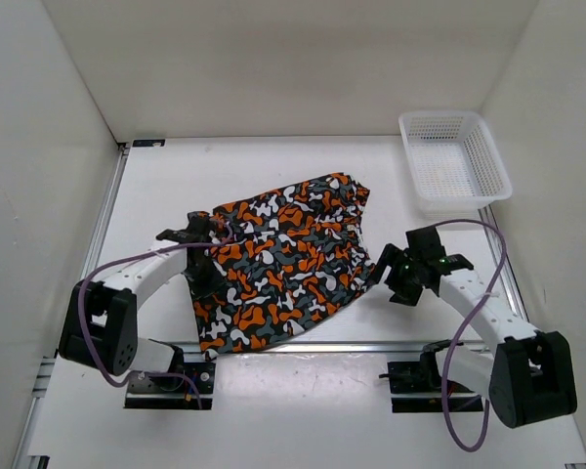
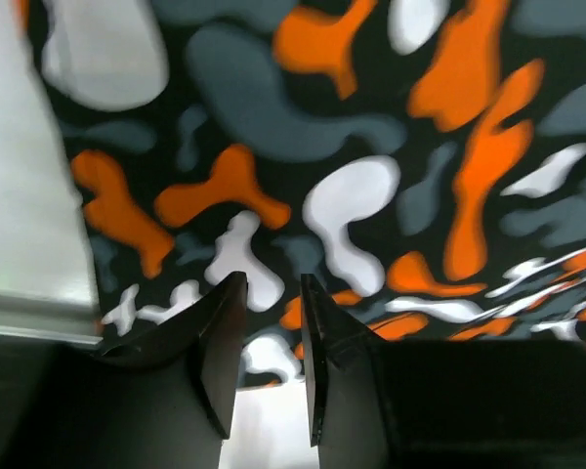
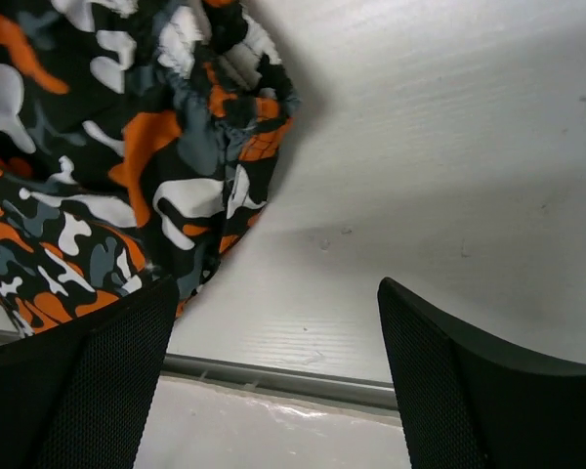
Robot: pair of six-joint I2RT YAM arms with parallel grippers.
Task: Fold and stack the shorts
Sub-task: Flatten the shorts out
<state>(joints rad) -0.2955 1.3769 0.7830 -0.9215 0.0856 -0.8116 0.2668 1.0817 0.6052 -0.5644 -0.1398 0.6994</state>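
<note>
The shorts, printed with orange, white, grey and black blotches, lie spread flat in the middle of the table. My left gripper hangs over their left edge. In the left wrist view the shorts fill most of the frame, and the left gripper has its jaws a narrow gap apart with nothing between them. My right gripper is just off the shorts' right edge. In the right wrist view the right gripper is wide open and empty above bare table, with the bunched waistband of the shorts at its left.
A white plastic mesh basket stands at the back right. A metal rail runs along the table's near edge, under the shorts' lower hem. White walls close in the left, back and right sides.
</note>
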